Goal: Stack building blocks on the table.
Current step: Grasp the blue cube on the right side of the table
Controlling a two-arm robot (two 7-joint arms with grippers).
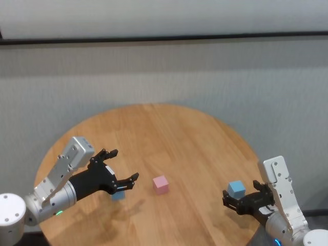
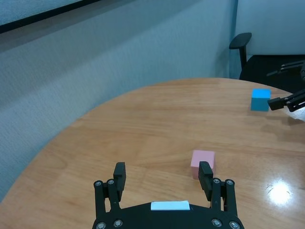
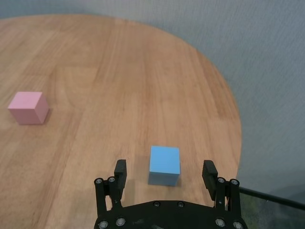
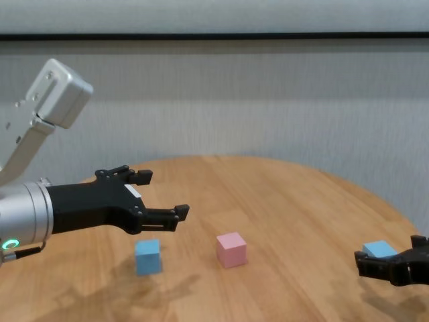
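The round wooden table carries three cubes, all resting on the boards and none stacked. The pink block sits near the middle of the near half. One light blue block lies to its left, partly hidden under the left arm in the head view. The other blue block sits close to the table's right edge.

The left arm reaches in from the robot's left side, its silver forearm angled low across the table and its black wrist pointing toward the centre. The left gripper hovers above the table, just over and slightly behind the left blue block, clear of it in the chest view. Its fingers are spread wide with nothing between them. In the left wrist view, the pink block appears just beyond one fingertip, and the far blue block stands near the tips of the other arm's gripper.

The right arm comes in from the near right corner, forearm raised and wrist bent down toward the table edge. The right gripper sits low beside the right blue block, its fingers parted. In the right wrist view the cube lies just ahead of the fingertips, lined up with the gap and untouched.
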